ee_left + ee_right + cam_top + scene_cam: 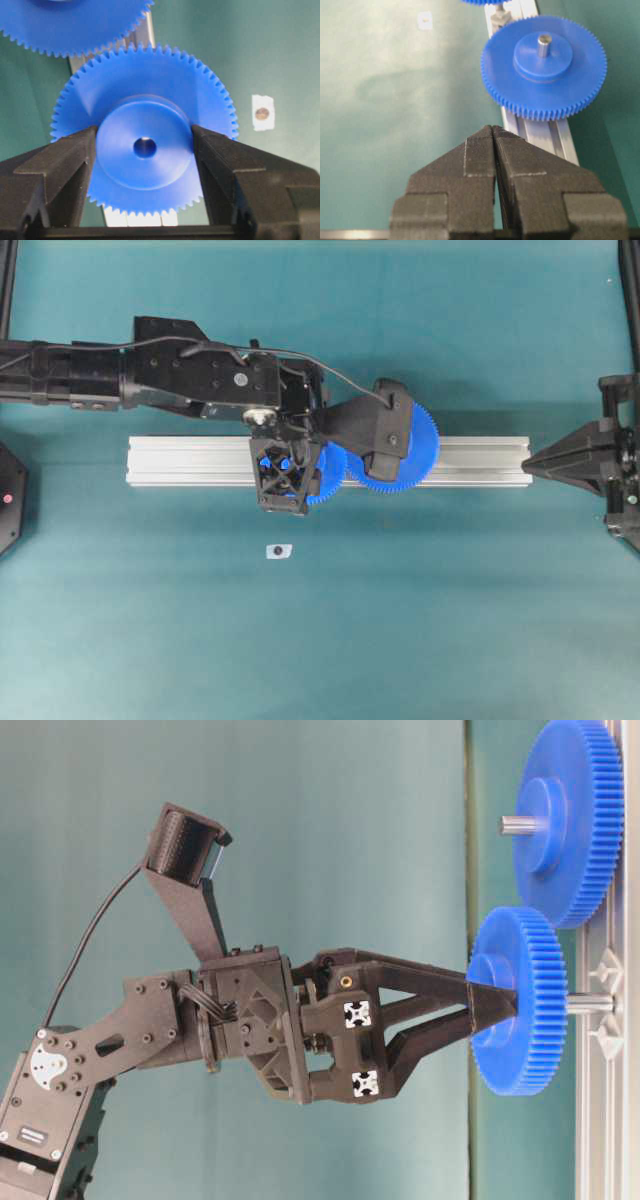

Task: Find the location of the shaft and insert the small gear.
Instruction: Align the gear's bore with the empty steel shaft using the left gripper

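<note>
My left gripper (492, 1010) is shut on the raised hub of the small gear (515, 1015), a blue toothed gear with a dark centre hole. In the left wrist view my fingers (75, 150) press both sides of the hub of the small gear (145, 85). The gear hangs just off the aluminium rail (610, 1120), and the silvery shaft (590, 1003) runs from the rail into the gear's back. In the overhead view the left gripper (290, 480) covers most of the small gear (332, 472). My right gripper (492, 131) is shut and empty at the rail's right end (540, 462).
The larger blue gear (410, 455) sits on the rail (180, 460) beside the small one, its grey pin tip (544, 44) standing out. A small white sticker with a dark dot (278, 551) lies on the teal table in front of the rail.
</note>
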{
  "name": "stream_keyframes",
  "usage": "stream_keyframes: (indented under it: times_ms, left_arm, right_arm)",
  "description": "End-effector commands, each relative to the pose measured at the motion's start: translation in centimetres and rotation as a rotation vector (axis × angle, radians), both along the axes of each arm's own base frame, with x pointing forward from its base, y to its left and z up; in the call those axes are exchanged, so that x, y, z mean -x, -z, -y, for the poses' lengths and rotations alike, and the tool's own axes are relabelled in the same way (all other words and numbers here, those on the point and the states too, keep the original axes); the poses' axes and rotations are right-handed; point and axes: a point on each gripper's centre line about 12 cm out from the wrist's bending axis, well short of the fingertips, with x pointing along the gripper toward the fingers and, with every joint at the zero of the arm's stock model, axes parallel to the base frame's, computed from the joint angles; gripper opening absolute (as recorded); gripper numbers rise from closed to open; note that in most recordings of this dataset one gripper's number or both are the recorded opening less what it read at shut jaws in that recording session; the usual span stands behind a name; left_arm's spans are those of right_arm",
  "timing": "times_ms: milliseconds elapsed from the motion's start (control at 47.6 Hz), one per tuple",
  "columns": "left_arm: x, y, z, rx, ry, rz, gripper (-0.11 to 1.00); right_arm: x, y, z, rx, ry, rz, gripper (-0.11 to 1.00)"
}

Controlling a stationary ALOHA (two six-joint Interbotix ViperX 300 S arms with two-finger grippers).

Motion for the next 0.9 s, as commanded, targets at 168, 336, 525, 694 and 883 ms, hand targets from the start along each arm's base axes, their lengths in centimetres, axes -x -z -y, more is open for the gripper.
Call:
stream_keyframes:
  times_ms: [168,336,525,694,883]
  left_arm:
    - [0.5,-1.0,-2.3,-0.008,-0.045,0.024,0.65]
    - [0.7,-0.8,-2.6,-0.008,-0.053,0.019,0.65]
    - [0.8,-0.5,-2.7,-0.007,-0.056,0.011,0.65]
    - [0.3,-0.8,-2.1,-0.009,-0.041,0.042,0.65]
    - [0.0,-0.9,-1.8,-0.010,-0.038,0.055,0.65]
  right_arm:
    - [-0.2,-0.4,0.0,-0.012,0.008,0.011,0.03]
    - [-0.2,-0.4,0.1,-0.012,0.009,0.013,0.03]
    - [-0.2,-0.4,0.1,-0.012,0.009,0.014,0.03]
    - [-0.1,-0.2,0.1,-0.012,0.009,0.010,0.03]
    - [-0.1,-0.2,0.0,-0.012,0.008,0.010,0.03]
